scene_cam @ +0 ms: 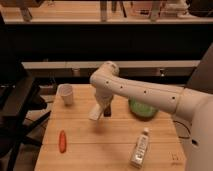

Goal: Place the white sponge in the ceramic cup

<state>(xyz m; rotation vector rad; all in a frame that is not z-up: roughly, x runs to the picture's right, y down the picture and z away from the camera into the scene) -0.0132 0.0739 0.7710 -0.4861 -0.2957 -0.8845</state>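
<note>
The white sponge (96, 113) hangs tilted from my gripper (101, 109), which is shut on it a little above the middle of the wooden table (90, 150). The ceramic cup (65, 94) stands upright at the table's back left, to the left of the gripper and apart from it. My white arm (145, 92) reaches in from the right across the table.
A green round plate (142, 110) lies right of the gripper, partly behind the arm. A white labelled bottle (140, 148) lies at the front right. An orange-red oblong object (62, 141) lies at the front left. A dark chair (20, 107) stands left of the table.
</note>
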